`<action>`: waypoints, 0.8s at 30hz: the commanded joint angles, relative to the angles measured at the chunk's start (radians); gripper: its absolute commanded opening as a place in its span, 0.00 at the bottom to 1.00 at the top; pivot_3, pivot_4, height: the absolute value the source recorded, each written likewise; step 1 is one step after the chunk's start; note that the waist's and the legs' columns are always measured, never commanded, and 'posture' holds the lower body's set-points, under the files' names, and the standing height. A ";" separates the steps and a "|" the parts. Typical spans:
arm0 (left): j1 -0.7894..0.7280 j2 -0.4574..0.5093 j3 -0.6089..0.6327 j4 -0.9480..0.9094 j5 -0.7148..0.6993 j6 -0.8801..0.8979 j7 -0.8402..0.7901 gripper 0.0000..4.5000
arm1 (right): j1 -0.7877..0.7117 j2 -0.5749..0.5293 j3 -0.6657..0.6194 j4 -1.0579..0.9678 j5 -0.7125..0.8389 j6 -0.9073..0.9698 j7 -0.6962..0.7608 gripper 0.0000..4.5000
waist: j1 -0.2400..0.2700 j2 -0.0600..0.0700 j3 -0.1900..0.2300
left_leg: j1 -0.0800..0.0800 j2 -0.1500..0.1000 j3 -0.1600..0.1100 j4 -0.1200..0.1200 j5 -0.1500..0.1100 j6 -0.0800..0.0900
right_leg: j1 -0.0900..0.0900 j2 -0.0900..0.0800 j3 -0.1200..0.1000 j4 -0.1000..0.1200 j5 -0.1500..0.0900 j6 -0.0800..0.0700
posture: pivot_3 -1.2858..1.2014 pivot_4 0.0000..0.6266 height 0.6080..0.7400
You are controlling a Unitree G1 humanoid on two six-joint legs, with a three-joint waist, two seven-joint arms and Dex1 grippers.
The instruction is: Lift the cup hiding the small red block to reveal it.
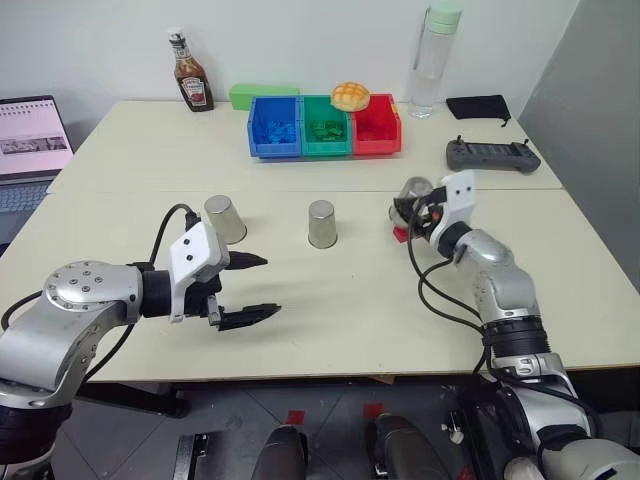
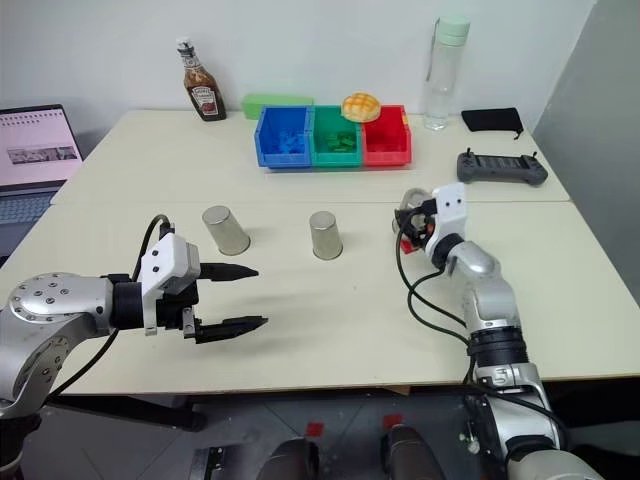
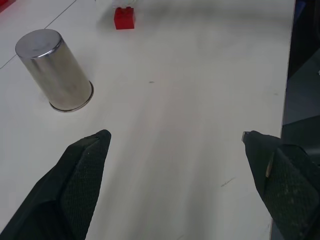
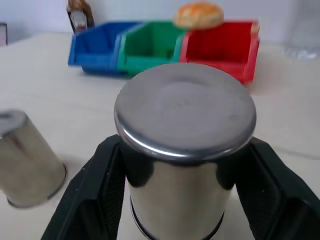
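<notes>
My right gripper (image 1: 410,206) is shut on a silver cup (image 4: 185,145) and holds it tilted just above the table, at the right. Under and beside this raised cup (image 1: 416,189) the small red block (image 1: 401,234) lies uncovered on the table; it also appears in the left wrist view as the red block (image 3: 124,18). A second cup (image 1: 322,223) stands upside down at the centre and a third cup (image 1: 225,219) at the left. My left gripper (image 1: 255,288) hovers open and empty near the front, close to the left cup.
Blue (image 1: 274,127), green (image 1: 326,126) and red bins (image 1: 376,124) line the back, with a bun (image 1: 350,96) on top. A ketchup bottle (image 1: 190,83), a clear bottle (image 1: 436,60), a controller (image 1: 492,155) and a laptop (image 1: 30,140) ring the table.
</notes>
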 commanded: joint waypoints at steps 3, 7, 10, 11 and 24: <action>-0.037 -0.007 -0.015 0.002 0.001 -0.013 -0.001 1.00 | 0.031 -0.071 -0.042 -0.030 -0.057 0.048 -0.074 0.60 | 0.001 0.000 0.000 | 0.000 0.000 0.000 0.000 0.000 0.000 | 0.000 0.000 0.000 0.000 0.000 0.000 | 0.52 0.24 1.00; -0.055 -0.011 -0.032 0.015 0.008 -0.018 -0.005 1.00 | 0.020 -0.075 -0.051 0.019 -0.073 0.091 -0.118 0.60 | -0.004 0.000 0.000 | 0.000 0.000 0.000 0.000 0.000 0.000 | 0.000 0.000 0.000 0.000 0.000 0.000 | 0.52 0.24 1.00; -0.064 -0.012 -0.040 0.021 0.010 -0.021 -0.006 1.00 | -0.005 -0.061 -0.066 0.080 -0.072 0.114 -0.150 0.60 | -0.013 0.000 0.000 | 0.001 0.000 0.001 0.000 0.000 0.000 | 0.000 0.000 0.001 0.001 0.000 0.000 | 0.52 0.24 1.00; -0.066 -0.013 -0.042 0.021 0.011 -0.021 -0.006 1.00 | -0.011 -0.059 -0.069 0.100 -0.072 0.121 -0.158 0.60 | -0.013 0.000 0.000 | 0.001 0.000 0.001 0.000 0.000 0.000 | 0.000 0.000 0.001 0.001 0.000 0.000 | 0.52 0.24 1.00; -0.034 -0.044 0.019 0.022 0.008 -0.008 0.065 1.00 | -0.003 -0.056 -0.134 -0.016 -0.016 0.129 -0.172 0.98 | -0.011 0.000 0.000 | 0.000 0.000 0.001 0.000 0.000 0.000 | 0.000 0.000 0.001 0.000 0.000 0.000 | 0.52 0.24 1.00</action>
